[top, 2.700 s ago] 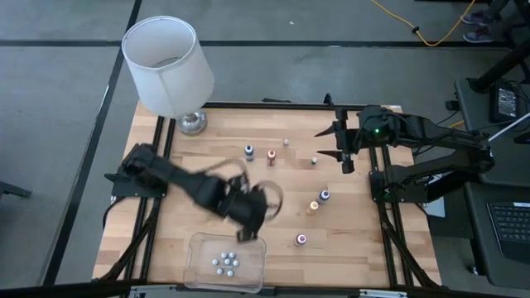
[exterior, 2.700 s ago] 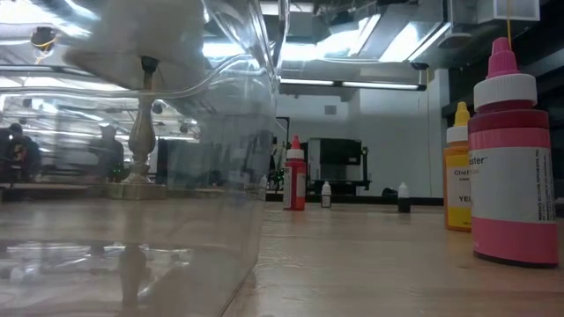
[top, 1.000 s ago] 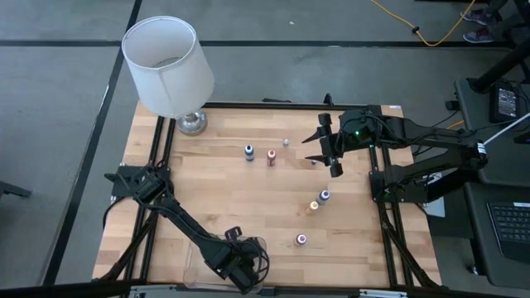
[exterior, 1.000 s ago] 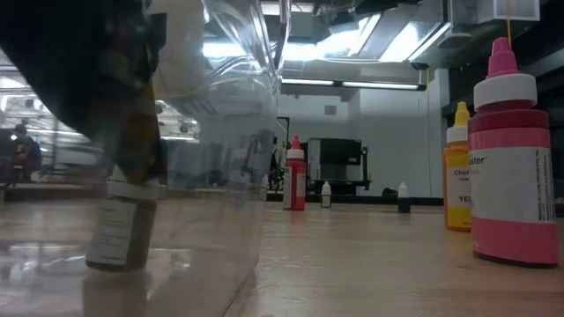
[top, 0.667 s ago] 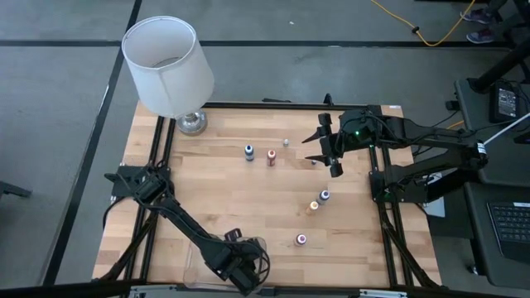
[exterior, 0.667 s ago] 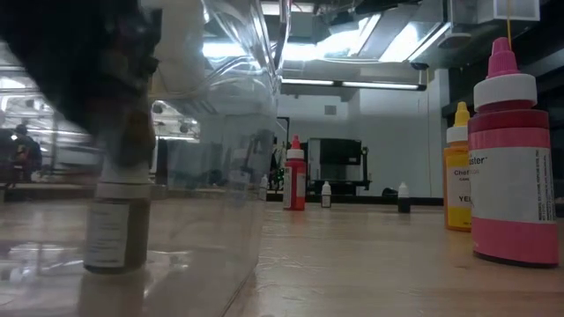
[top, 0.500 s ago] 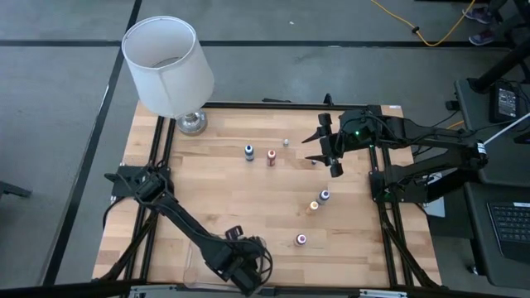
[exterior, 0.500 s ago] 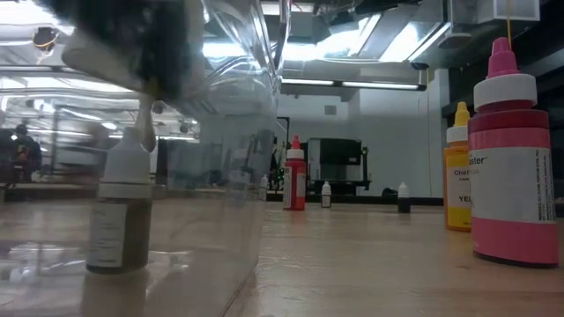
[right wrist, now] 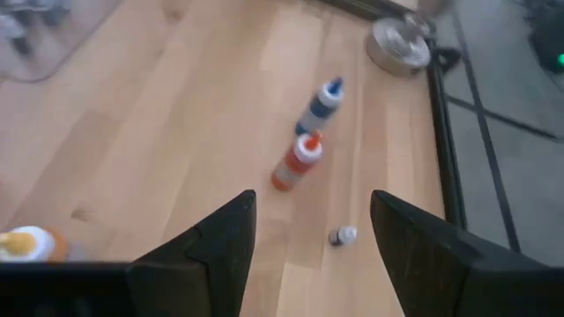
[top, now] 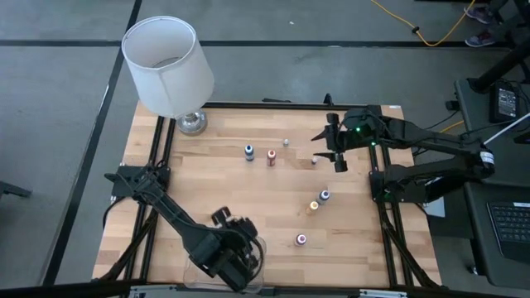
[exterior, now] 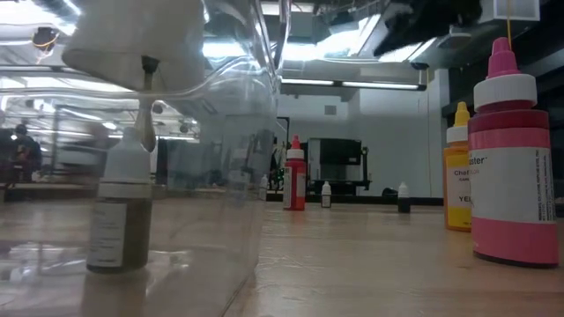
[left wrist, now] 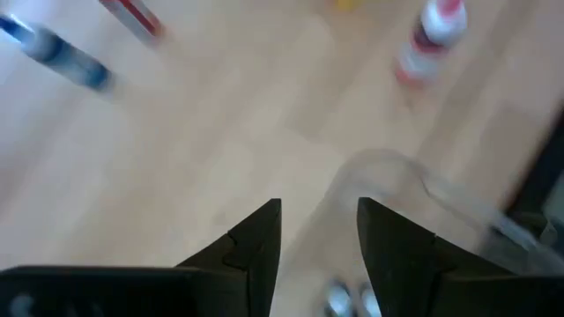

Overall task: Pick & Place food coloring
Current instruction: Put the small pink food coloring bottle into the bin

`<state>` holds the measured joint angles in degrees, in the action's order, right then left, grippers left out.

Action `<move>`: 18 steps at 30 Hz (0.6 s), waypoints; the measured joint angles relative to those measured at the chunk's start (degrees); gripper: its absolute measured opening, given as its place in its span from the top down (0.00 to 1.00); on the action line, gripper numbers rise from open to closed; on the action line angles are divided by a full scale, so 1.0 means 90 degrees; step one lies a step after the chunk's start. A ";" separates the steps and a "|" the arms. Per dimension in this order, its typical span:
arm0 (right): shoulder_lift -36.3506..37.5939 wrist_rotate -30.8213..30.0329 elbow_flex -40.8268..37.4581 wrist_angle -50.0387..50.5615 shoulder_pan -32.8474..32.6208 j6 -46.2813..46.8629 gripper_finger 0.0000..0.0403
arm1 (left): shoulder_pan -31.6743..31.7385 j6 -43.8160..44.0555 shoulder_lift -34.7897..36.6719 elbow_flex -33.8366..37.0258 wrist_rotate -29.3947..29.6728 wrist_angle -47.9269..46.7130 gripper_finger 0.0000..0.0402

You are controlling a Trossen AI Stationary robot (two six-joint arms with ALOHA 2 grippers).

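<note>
- Left gripper (top: 238, 248) over clear bin (top: 195, 263), jaws parted, empty; bottle (exterior: 119, 211) apparently dropped inside
- Right gripper (top: 334, 154) open, nr small dark bottle (right wrist: 343, 235); lower squarely before closing

The left gripper (top: 234, 251), which a moment ago reached down into the clear tub (top: 258, 248), has let go of a brownish bottle (exterior: 119, 211) and lifted clear, while the right gripper (top: 333, 149) has come down a little.
</note>
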<state>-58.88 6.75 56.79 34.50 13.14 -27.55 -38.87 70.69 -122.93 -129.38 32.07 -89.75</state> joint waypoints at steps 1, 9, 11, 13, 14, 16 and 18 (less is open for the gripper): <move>0.0160 0.0069 -0.0279 -0.0242 0.0147 0.0068 0.45 | 0.0026 0.0108 0.0039 0.0000 0.0200 -0.0057 0.64; 0.1218 0.0610 -0.2914 -0.3078 0.0799 0.1802 0.45 | 0.0345 0.0180 0.0083 0.0007 0.0619 -0.0028 0.64; 0.1257 0.0487 -0.3468 -0.3408 0.0864 0.2058 0.45 | 0.0399 0.0166 0.0083 0.0007 0.0617 -0.0028 0.64; 0.1271 0.0299 -0.3858 -0.3506 0.0906 0.2219 0.45 | 0.0443 0.0189 0.0083 0.0007 0.0619 -0.0030 0.64; 0.1269 0.0184 -0.3997 -0.3508 0.0914 0.2267 0.45 | 0.0459 0.0228 0.0083 0.0007 0.0618 -0.0030 0.64; 0.1269 -0.0095 -0.4210 -0.3548 0.0935 0.2370 0.45 | 0.0463 0.0325 0.0083 0.0007 0.0617 -0.0029 0.64; 0.1271 -0.0303 -0.4382 -0.3646 0.0982 0.2368 0.45 | 0.0461 0.0402 0.0083 0.0007 0.0619 -0.0023 0.64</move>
<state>-47.44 4.02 17.35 1.69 21.98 -6.24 -34.72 74.30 -122.19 -129.32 37.65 -89.95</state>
